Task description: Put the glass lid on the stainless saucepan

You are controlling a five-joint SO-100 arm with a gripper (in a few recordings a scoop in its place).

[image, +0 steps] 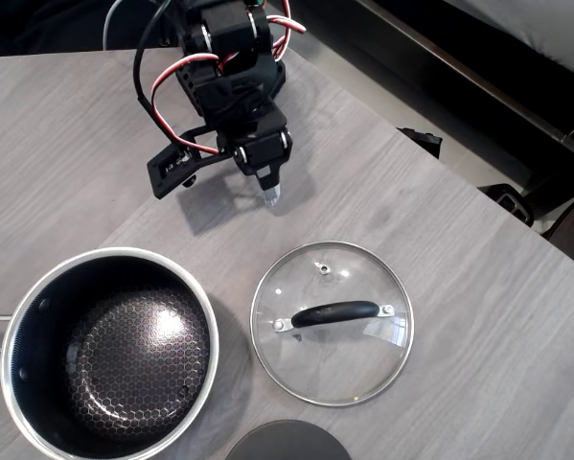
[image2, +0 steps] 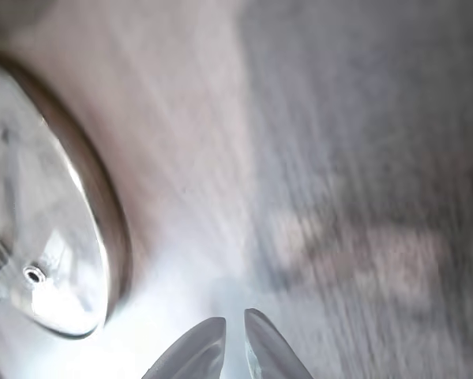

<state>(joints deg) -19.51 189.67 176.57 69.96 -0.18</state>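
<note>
Wrist view: the gripper (image2: 234,347) has its two fingertips nearly together with a narrow gap and nothing between them, clenched and empty, above the grey wood-grain surface (image2: 362,158). The glass lid (image2: 39,237) lies flat at the left, vent hole visible. Overhead view: the gripper (image: 269,195) hangs above bare surface (image: 440,220), apart from the glass lid (image: 332,323). The stainless saucepan (image: 109,355) stands beside the lid, uncovered. A dark disc (image: 288,443) sits at the bottom edge.

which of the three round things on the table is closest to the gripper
The glass lid, the see-through one with the black bar handle. It lies just below the gripper in the overhead view; the saucepan and dark grey disc sit farther away.
</note>
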